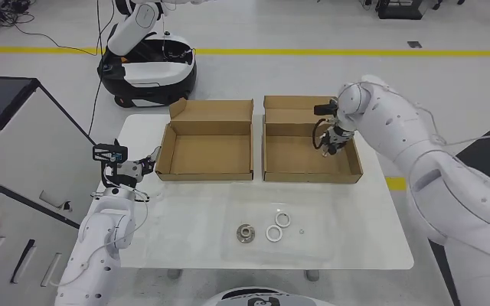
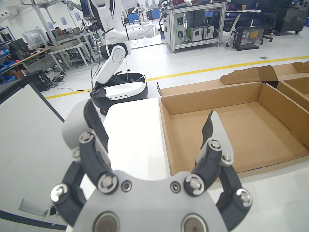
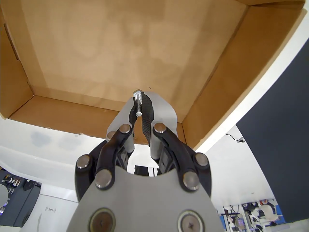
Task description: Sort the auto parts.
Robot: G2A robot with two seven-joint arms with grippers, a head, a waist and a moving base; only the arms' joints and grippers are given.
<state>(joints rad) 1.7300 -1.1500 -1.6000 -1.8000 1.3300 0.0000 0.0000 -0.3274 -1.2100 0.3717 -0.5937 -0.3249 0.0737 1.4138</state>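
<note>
At the bench's (image 1: 344,229) left edge the left claw (image 2: 150,109) hangs spread and holding nothing, just beside the outer wall of the left cardboard box (image 1: 207,153). A careless swing from there could shove that light box out of line.

Near the front middle of the bench lie a metal flanged part (image 1: 245,232), two white rings (image 1: 273,233) and a tiny piece too small to name, all unsorted.

Over the right cardboard box (image 1: 295,157), close to its right wall, the right claw (image 3: 138,97) is pinching a threaded steel bolt (image 3: 138,106) lengthwise between its ribbed pads, hex head outward, above the box floor.

The main risk is the release. The bolt is thin and round, so the threads may snag a pad and make it tip, or it may bounce and roll once it lands. Any drift sideways could catch the claw on the nearby cardboard wall or drop the bolt outside the box.
</note>
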